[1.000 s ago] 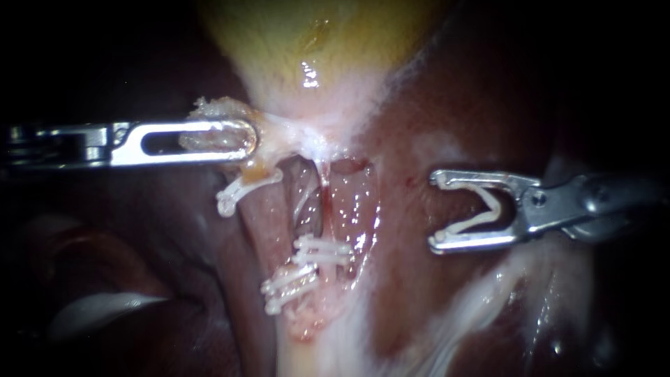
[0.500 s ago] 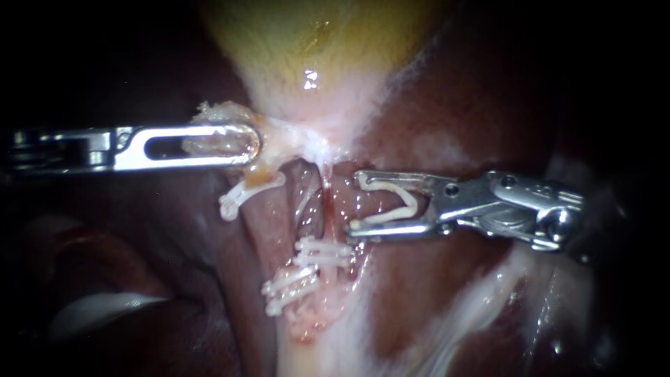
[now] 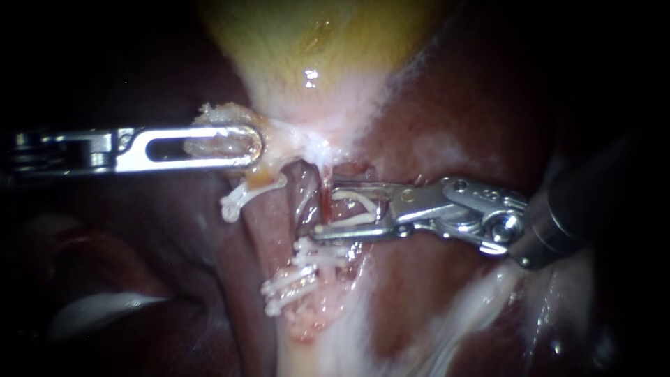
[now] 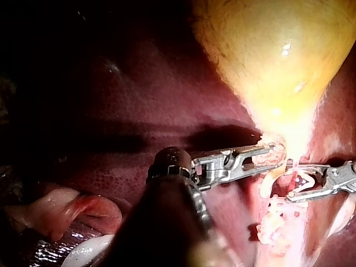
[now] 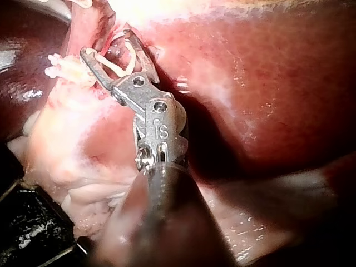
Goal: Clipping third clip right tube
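Note:
My left instrument (image 3: 250, 143) enters from the left, its jaws shut on pale tissue at the neck of the yellow gallbladder (image 3: 314, 42), holding it out sideways. My right instrument (image 3: 325, 209) enters from the right with its jaws standing apart, holding an open white clip (image 3: 356, 201). The clip's legs straddle the right tube (image 3: 342, 210). Two closed white clips (image 3: 324, 250) (image 3: 287, 287) sit lower on this tube. Three more clips sit on the left tube (image 3: 269, 220). The right wrist view shows the loaded jaws (image 5: 105, 45) reaching across the tube.
Dark red liver (image 3: 453, 105) surrounds the tubes on both sides. A pale, glistening object (image 3: 105, 307) lies low at the left. In the left wrist view, both instruments (image 4: 268, 153) (image 4: 293, 188) meet just below the gallbladder (image 4: 267, 55).
My right instrument has moved left from over the liver onto the right tube, and its clip now straddles the tube. The left instrument has held still.

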Action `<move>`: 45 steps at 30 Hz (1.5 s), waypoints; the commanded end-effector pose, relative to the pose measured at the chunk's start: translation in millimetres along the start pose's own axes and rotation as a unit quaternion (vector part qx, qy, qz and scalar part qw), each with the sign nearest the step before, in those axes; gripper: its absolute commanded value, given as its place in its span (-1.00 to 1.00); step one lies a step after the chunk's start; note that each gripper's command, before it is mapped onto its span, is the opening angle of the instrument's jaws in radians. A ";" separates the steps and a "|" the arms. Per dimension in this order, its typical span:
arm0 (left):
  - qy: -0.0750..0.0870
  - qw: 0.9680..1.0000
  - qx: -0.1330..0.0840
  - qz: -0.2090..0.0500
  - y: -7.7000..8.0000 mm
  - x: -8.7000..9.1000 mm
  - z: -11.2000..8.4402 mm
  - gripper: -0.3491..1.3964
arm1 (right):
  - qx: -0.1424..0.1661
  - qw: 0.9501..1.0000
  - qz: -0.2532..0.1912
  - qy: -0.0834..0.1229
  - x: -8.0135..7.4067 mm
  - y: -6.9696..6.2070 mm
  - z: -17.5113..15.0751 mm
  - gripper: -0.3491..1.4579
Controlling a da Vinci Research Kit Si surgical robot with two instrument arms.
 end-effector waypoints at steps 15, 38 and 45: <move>0.000 1.000 0.000 0.000 0.0 0.1 0.0 -1.00 | 0.030 0.998 0.029 0.043 0.5 0.3 0.4 -0.07; 0.001 1.000 0.001 0.001 0.2 0.2 0.0 -1.00 | 0.080 0.990 0.049 0.104 3.8 -1.6 -0.7 -0.13; 0.001 1.000 0.001 0.001 0.2 0.2 0.0 -1.00 | 0.083 0.989 0.067 0.102 3.7 -1.6 -1.2 -0.34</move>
